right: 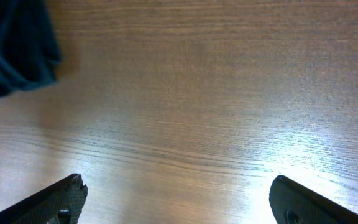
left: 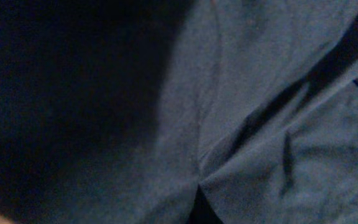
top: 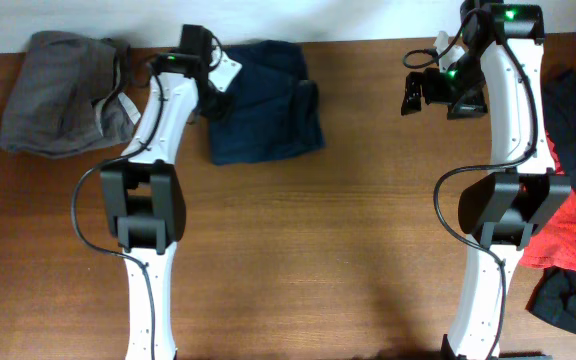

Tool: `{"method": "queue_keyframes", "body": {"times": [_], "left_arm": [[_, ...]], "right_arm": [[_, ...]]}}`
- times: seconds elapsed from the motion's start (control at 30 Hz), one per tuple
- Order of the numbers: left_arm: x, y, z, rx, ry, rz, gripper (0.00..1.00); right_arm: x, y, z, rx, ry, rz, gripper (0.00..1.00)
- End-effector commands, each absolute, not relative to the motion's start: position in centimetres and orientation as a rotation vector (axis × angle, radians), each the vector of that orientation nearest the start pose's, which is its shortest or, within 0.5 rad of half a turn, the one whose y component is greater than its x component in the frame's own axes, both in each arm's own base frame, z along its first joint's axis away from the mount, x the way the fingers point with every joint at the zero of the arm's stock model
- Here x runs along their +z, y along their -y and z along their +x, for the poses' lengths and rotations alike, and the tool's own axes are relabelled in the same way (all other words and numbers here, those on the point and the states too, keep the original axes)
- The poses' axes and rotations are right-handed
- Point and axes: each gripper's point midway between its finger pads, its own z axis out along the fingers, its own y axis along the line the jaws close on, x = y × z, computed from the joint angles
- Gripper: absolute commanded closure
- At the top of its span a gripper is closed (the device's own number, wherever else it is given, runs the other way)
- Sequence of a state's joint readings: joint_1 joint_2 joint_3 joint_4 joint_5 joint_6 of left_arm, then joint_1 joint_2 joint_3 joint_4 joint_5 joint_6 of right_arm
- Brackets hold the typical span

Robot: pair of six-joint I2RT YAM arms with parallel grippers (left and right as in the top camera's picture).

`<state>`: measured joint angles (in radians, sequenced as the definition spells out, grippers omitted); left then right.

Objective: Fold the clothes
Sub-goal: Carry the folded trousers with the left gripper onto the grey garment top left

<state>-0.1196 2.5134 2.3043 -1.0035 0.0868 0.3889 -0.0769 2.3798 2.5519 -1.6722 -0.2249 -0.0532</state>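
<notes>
we see the navy garment [top: 265, 100] lying partly folded at the far edge of the bench [top: 318, 230], a little left of the middle. the left fingers [top: 218, 85] are down on its left side. the left wrist view is filled with the same blue cloth [left: 260, 112], dark with shadow on the left. its creases run together to one point at the bottom edge, where the left fingers are closed tight, so the cloth looks pinched between them. the grey-olive garment [top: 63, 92] lies folded in the far left corner, beside the left arm and apart from the navy one. on the right edge of the bench a red garment [top: 568, 235] lies bunched beside the right arm's base, with black cloth [top: 573, 100] above it and more black below it. the right fingers [top: 411, 95] hang over bare wood at the far right, well apart from the navy garment. in the right wrist view the right fingers [right: 179, 205] stand spread wide with nothing between them, only wood grain beneath, and a corner of the navy garment [right: 11, 50] shows at the upper left.
</notes>
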Motion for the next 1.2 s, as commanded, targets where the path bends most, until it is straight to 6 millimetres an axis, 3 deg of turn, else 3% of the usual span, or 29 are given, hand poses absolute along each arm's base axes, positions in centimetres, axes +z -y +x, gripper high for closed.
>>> {"method": "queue_keyframes", "body": {"times": [0.0, 0.33, 0.67, 1.0, 1.17], "left_arm": [[6.3, 3.6, 58.7, 0.146, -2.626, 0.743, 1.0], [11.9, -4.4, 61.9, 0.272, -2.491, 0.606, 0.99], [12.9, -11.3, 61.7, 0.326, -2.49, 0.47, 1.0], [16.3, -13.7, 61.8, 0.374, -2.435, 0.43, 1.0], [16.5, -13.9, 61.7, 0.383, -2.435, 0.425, 1.0]], "right_arm": [[16.4, -0.1, 46.1, 0.301, -3.023, 0.013, 0.01], [16.4, -0.2, 45.6, 0.307, -3.042, 0.035, 0.01], [16.4, -0.2, 45.6, 0.309, -3.045, 0.087, 0.01], [16.4, -0.2, 45.6, 0.309, -3.045, 0.103, 0.01], [16.4, -0.2, 45.6, 0.309, -3.045, 0.102, 0.01]]}}
